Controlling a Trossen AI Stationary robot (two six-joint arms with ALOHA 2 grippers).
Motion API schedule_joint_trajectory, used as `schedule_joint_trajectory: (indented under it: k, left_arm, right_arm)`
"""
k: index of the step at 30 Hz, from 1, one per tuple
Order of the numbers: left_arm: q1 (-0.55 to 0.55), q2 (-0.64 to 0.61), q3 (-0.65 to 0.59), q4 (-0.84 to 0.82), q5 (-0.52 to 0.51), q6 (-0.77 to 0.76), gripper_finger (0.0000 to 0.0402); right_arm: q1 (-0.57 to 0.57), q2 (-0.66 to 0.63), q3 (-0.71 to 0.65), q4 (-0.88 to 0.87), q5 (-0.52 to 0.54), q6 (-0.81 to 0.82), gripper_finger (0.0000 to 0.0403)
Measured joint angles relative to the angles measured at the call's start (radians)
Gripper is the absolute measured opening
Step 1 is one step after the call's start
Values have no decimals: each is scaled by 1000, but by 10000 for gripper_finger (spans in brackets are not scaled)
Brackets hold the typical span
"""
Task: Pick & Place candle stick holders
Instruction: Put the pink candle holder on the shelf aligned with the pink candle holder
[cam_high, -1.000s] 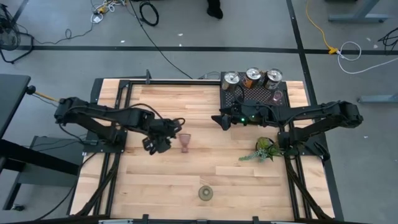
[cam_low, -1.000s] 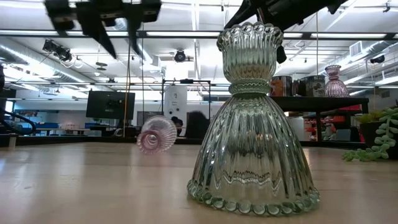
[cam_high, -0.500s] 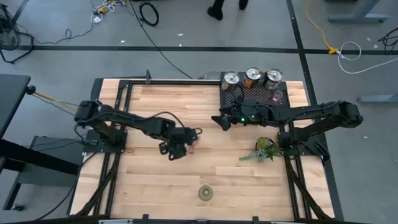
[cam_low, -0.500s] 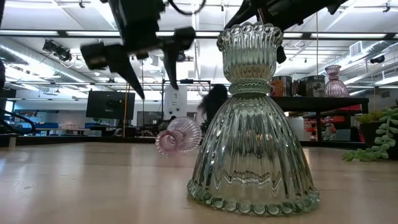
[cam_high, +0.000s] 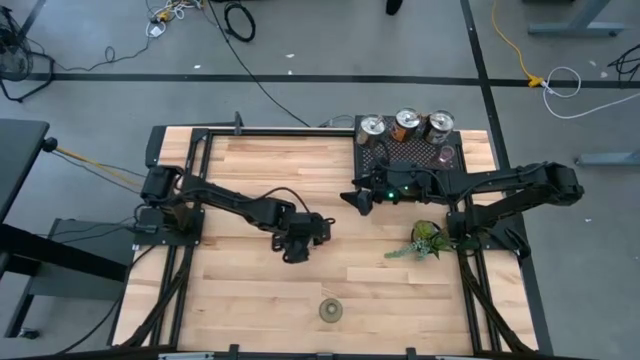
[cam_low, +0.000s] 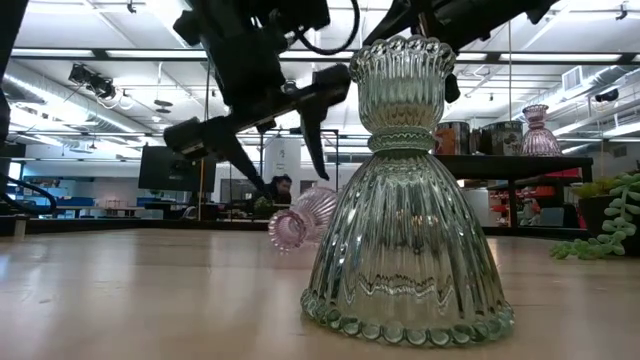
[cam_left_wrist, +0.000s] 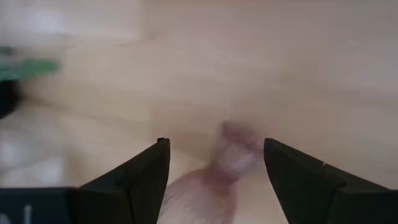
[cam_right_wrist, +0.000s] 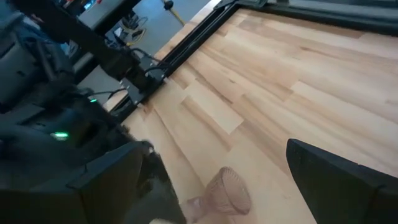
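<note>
Jaws: your left gripper (cam_left_wrist: 214, 180) is straddling, open, the tipped pink glass holder (cam_left_wrist: 214, 180); right gripper (cam_high: 362, 197) is waiting open. Closing off-centre risks it rolling away across the table (cam_high: 400, 290).

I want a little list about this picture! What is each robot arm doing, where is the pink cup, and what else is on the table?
left gripper: open, above the pink glass holder
pink glass holder: lying on its side on the table, not held
right gripper: open, waiting by the black mesh rack
on the rack: three silver holders, one more pink holder
olive-green holder: upright, near front edge
plant sprig: on the table's right side
</note>
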Motion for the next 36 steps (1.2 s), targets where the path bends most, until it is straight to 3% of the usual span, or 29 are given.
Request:
schedule_joint_trajectory:
  k: [8,20,27,36]
  left_arm:
    - [7,50,-1,9,33,27,261]
    - [61,124,0,14,64,28,222]
    - [97,121,17,50,-31,28,212]
    - [116,120,16,65,-65,28,211]
  right_arm:
    - [0,0,0,-7,-30,7,396]
    - [1,0,0,-9,-38,25,396]
    - [1,0,0,-10,-37,17,396]
    - [1,0,0,-11,-37,16,396]
